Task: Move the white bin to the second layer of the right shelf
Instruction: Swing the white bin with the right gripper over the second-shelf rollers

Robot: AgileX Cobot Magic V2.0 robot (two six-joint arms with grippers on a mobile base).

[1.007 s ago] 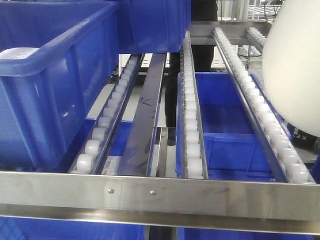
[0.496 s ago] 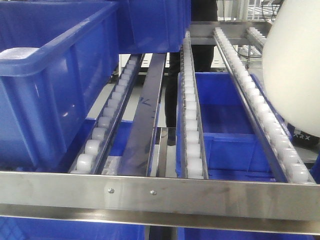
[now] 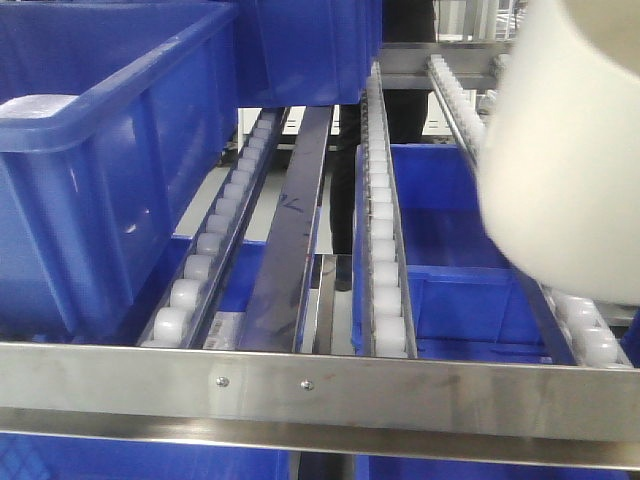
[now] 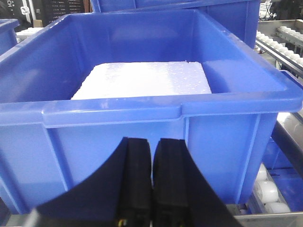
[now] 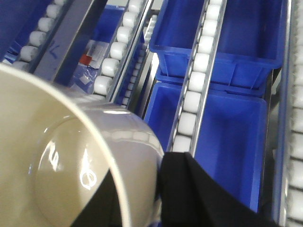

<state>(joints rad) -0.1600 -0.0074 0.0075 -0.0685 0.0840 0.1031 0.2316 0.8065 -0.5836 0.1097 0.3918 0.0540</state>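
The white bin (image 3: 565, 150) hangs tilted at the right of the front view, above the right roller track of the right shelf second layer (image 3: 385, 250). That level's riveted steel front rail (image 3: 320, 385) runs across the bottom. In the right wrist view the glossy bin (image 5: 57, 156) fills the lower left. My right gripper (image 5: 142, 194) is shut on the bin's wall, one finger inside and one finger (image 5: 189, 189) outside. My left gripper (image 4: 152, 161) is shut with nothing in it, just in front of a blue crate (image 4: 142, 123).
A large blue crate (image 3: 100, 150) sits on the rollers at the left, holding a white foam slab (image 4: 142, 80). More blue crates (image 5: 236, 137) lie on the level below the tracks. A person in dark clothes (image 3: 405, 40) stands behind the rack.
The white bin has swung left and lower in the front view, now covering the middle part of the right roller track. The left gripper's side of the scene looks unchanged.
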